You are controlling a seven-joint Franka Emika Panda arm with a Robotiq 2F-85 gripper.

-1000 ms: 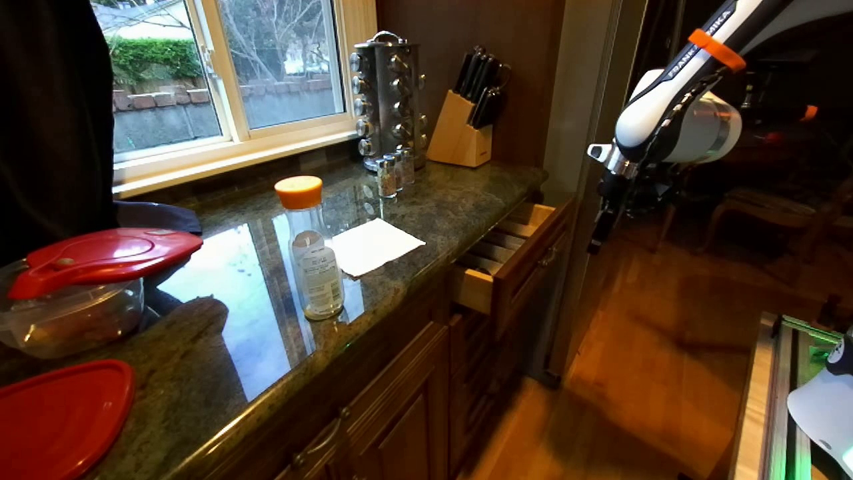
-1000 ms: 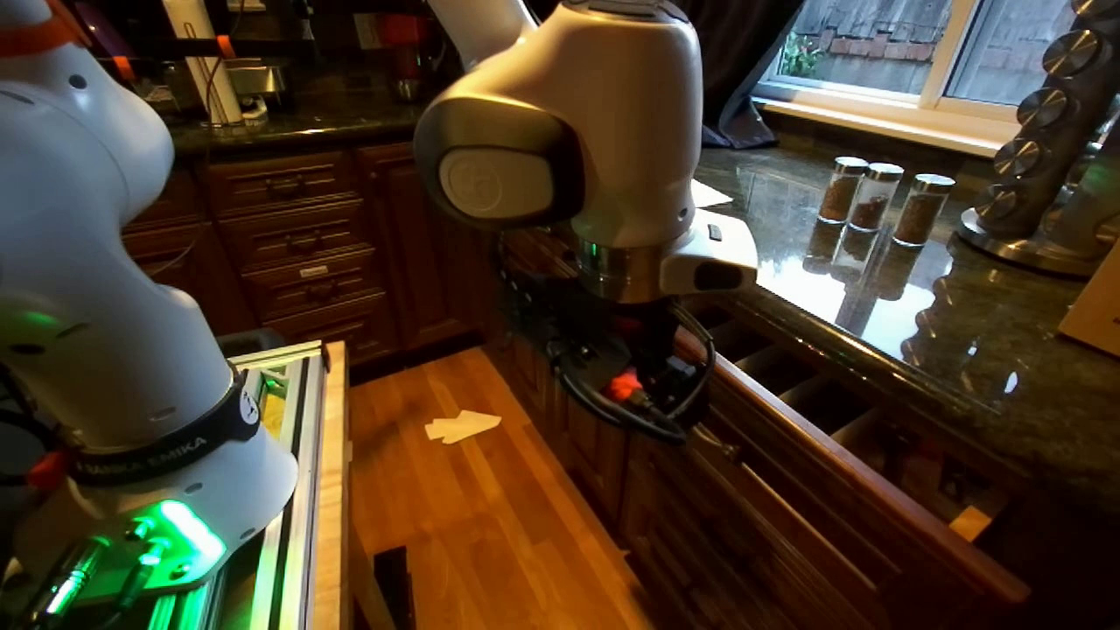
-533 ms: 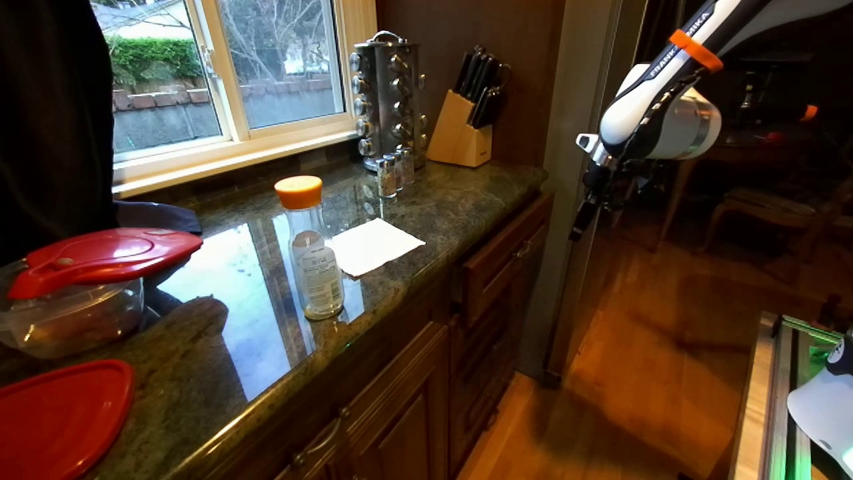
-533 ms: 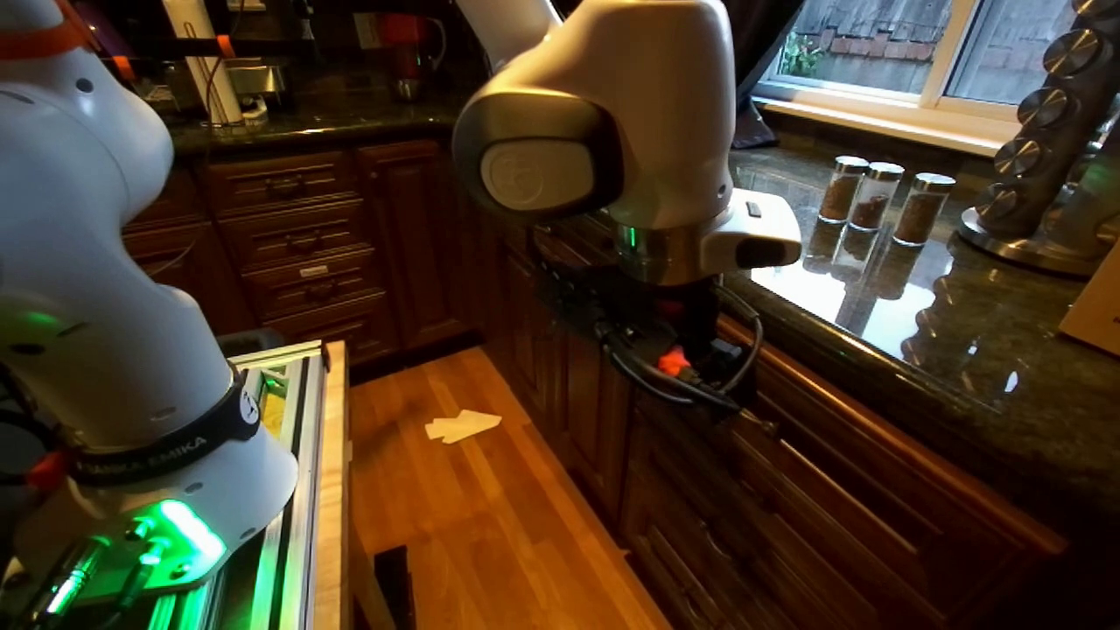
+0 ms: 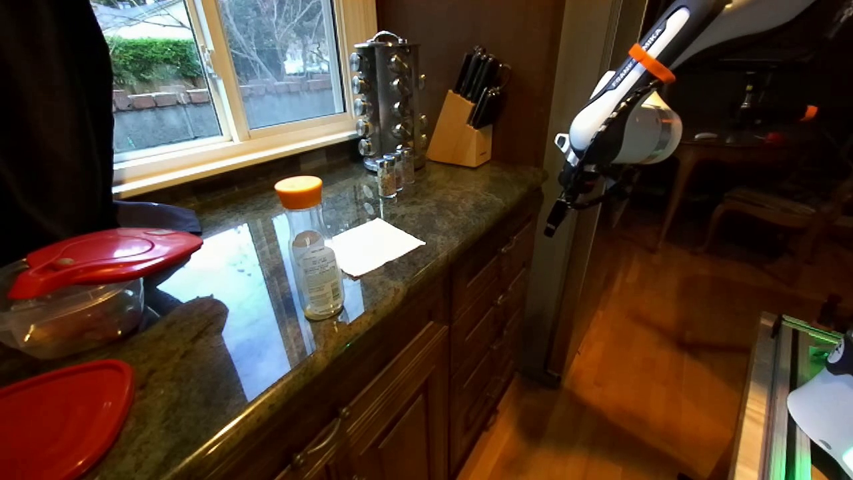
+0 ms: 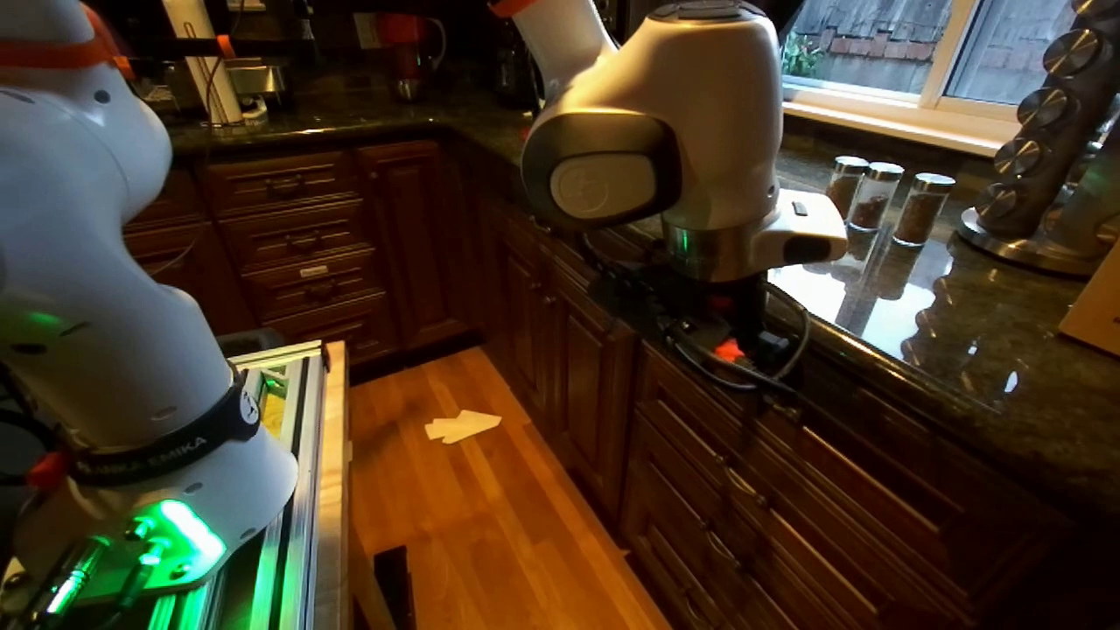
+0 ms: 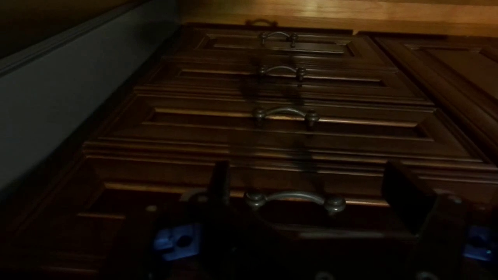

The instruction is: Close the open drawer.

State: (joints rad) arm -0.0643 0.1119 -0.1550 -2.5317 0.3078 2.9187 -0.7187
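Holding the gripper [image 7: 307, 171] with 2 dark fingers [image 7: 407, 196] well apart in front of the drawer [image 5: 490, 267], seeing it closed beneath the edge of the countertop [image 5: 480, 193] in an exterior view. Showing, left to right in the wrist view, a grey panel [image 7: 78, 85], the drawer's curved handle [image 7: 295, 195] between the fingers, then a cabinet door [image 7: 459, 70].

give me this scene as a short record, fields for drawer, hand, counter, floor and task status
drawer: top drawer looks shut, front in line with the drawers below
hand: open, drawer handle seen between its jaws in the wrist view; contact unclear
counter: orange-capped bottle, white paper, spice rack, spice jars, knife block, red lid, clear container
floor: pale flat scrap
task status: closing looks done, judging by the flush front
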